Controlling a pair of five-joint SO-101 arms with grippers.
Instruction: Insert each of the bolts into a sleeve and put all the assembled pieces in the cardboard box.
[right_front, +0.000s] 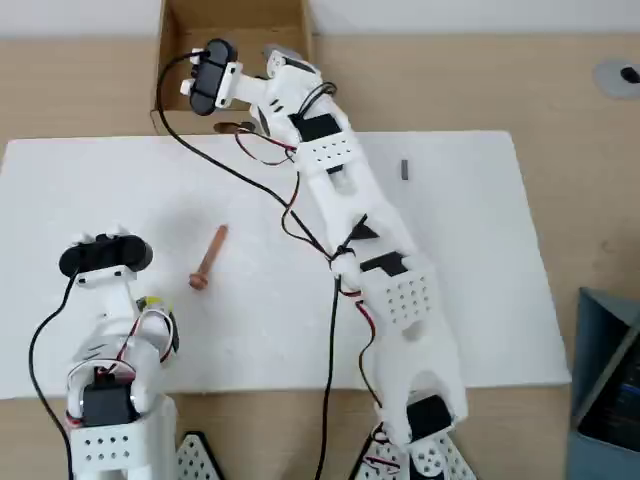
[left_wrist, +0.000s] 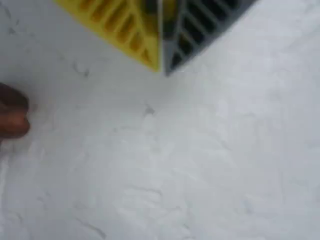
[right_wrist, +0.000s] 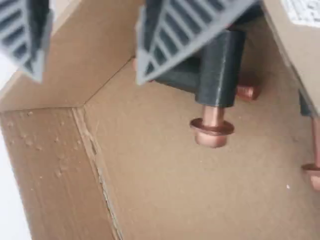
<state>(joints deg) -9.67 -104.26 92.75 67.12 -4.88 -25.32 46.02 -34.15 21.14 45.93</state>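
**High view**
- Box: the open brown cardboard box (right_front: 170, 60) stands on the wooden bench (right_front: 560, 90), against the far edge of the white mat (right_front: 480, 300), toward its far-left corner.
- Right arm: the white right arm (right_front: 340, 170) lies across the mat from its near edge, with its end over the box opening.
- Loose bolt: a copper-coloured flanged bolt (right_front: 210, 257) lies flat on the mat, left of the middle, with its head toward the near edge.
- Loose sleeve: a short dark grey sleeve (right_front: 405, 170) lies on the mat toward the far-right corner, well apart from the bolt.
- Left arm: the white left arm (right_front: 110, 300) sits at the mat's near-left corner, near the bolt.

**Left wrist view**
- Left gripper (left_wrist: 162, 67): its yellow finger and grey finger are pressed together at the tips with nothing between them, close over the mat.
- Bolt: one end of it rests on the mat, apart from the tips.

**Right wrist view**
- Right gripper (right_wrist: 90, 75): its grey ribbed fingers are spread wide inside the box.
- Assembled piece (right_wrist: 220, 75): a dark sleeve with a copper bolt through it, flanged head sticking out. It is beside one finger and not pinched; I cannot tell whether they touch.
- Other pieces: a second bolt's plain copper end (right_wrist: 247, 91) shows behind it, and a third bolt (right_wrist: 314, 172) lies apart from both on the box floor.
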